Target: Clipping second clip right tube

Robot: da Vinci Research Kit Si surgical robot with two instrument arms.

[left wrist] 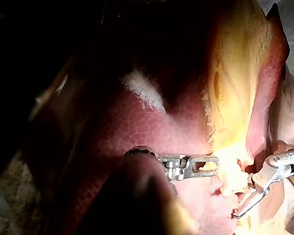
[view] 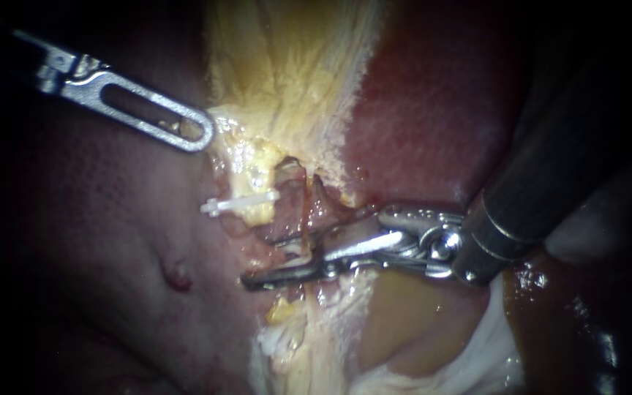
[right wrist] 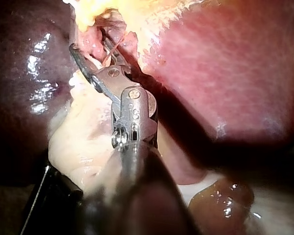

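Observation:
My right instrument (view: 265, 262) comes in from the right, its two slender jaws open and straddling a thin reddish tube (view: 306, 219) that runs down the dissected cleft. The right wrist view shows the same jaws (right wrist: 90, 49) apart, with the tube (right wrist: 108, 49) between them. A white clip (view: 239, 202) sits across tissue just left of that tube, above the jaws. My left instrument (view: 202, 132) enters from the upper left. Its windowed jaws are shut on yellow fatty tissue (view: 287, 66), which also shows through the window in the left wrist view (left wrist: 213, 164).
Pale red liver (view: 96, 241) fills the left, and darker red liver (view: 433, 110) lies to the upper right behind my right shaft (view: 550, 168). A yellow-brown lump (view: 404, 322) edged with white tissue lies under the right instrument's wrist.

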